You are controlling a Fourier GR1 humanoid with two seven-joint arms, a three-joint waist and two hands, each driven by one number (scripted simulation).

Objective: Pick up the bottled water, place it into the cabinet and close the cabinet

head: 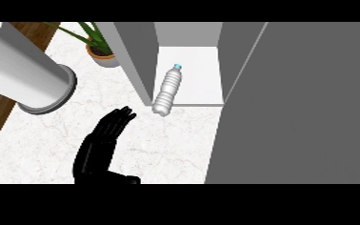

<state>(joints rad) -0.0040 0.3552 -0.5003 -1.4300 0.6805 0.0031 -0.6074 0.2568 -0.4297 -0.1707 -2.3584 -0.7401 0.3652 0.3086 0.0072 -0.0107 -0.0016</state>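
Observation:
A clear ribbed water bottle [168, 90] with a light blue cap lies on its side. Its cap end points into the open cabinet [200, 57] and its base sticks out over the front lip of the white shelf floor. My left hand [105, 136] is open, fingers straight and pointing up-right, just left of and below the bottle's base, apart from it. The grey cabinet door [295, 109] stands open at the right and fills that side of the view. My right hand does not show.
A large white cylinder [32, 78] stands upright at the upper left of the marble counter [169, 148]. A potted plant [98, 47] stands beside the cabinet's left wall [137, 57]. A wooden strip runs along the far left.

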